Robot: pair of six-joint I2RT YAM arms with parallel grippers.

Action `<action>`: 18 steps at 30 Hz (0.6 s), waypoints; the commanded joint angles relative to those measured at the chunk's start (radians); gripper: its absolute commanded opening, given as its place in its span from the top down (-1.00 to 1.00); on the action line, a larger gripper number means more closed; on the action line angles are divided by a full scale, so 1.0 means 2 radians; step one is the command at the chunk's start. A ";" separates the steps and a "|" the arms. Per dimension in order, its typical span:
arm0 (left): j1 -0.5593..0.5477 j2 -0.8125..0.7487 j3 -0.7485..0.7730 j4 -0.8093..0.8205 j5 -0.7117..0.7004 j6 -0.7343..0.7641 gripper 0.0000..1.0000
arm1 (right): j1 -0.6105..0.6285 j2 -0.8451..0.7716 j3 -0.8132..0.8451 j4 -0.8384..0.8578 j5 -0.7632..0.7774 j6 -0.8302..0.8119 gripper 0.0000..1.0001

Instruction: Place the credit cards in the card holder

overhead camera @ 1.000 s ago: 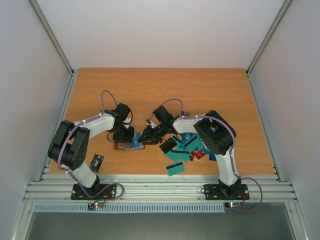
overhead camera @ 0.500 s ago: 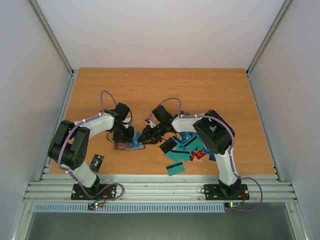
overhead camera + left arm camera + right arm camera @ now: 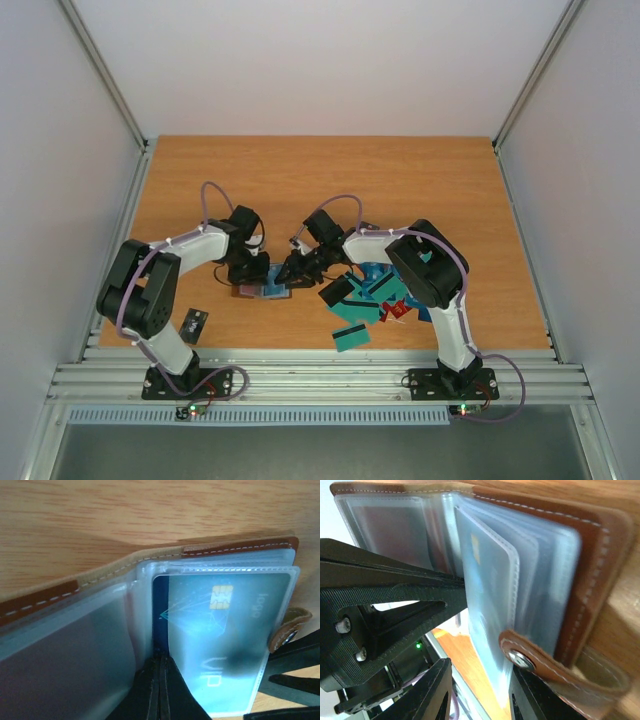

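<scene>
The brown card holder point(image 3: 262, 291) lies open on the table between both grippers. In the left wrist view its stitched leather edge point(image 3: 235, 547) frames clear sleeves, one holding a light blue card point(image 3: 225, 630) with a chip. My left gripper point(image 3: 160, 690) is shut, its tips pressed at the fold between the sleeves. My right gripper point(image 3: 480, 695) is open, and the sleeve with the blue card point(image 3: 487, 605) stands between its fingers. The snap strap point(image 3: 530, 662) lies against the right finger. A pile of credit cards point(image 3: 370, 300) lies to the right of the holder.
A single black card point(image 3: 195, 322) lies near the left arm's base. The teal card point(image 3: 350, 335) at the pile's front is close to the table's near edge. The left gripper's black fingers point(image 3: 395, 595) cross the right wrist view.
My right gripper has stayed in place. The left gripper and the card holder have shifted slightly right.
</scene>
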 commanded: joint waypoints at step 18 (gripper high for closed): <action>-0.006 -0.079 0.052 -0.074 0.001 -0.031 0.85 | 0.007 0.014 0.060 -0.047 -0.014 -0.025 0.35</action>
